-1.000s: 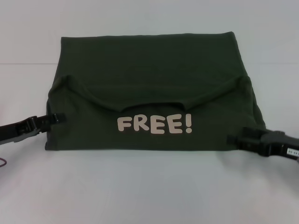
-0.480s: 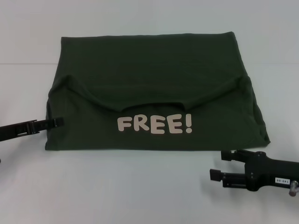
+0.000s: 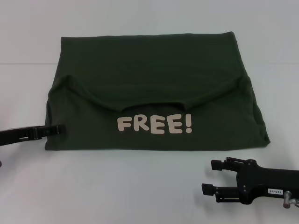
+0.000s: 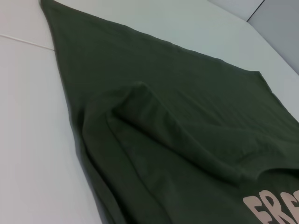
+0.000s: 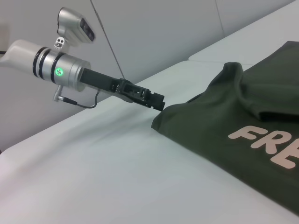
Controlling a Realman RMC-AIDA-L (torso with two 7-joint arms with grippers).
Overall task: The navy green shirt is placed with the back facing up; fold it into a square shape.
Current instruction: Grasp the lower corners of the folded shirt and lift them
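My left gripper (image 3: 60, 129) touches the navy green shirt's (image 3: 154, 88) left edge, fingers unclear; my right gripper (image 3: 210, 176), spread, sits off its near-right corner

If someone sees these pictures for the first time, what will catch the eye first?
The dark green shirt lying folded in the middle of the white table, with pale letters "FREE!" near its front edge. Then the left pincer at the shirt's left front corner, and the right pincer open, clear of the cloth.
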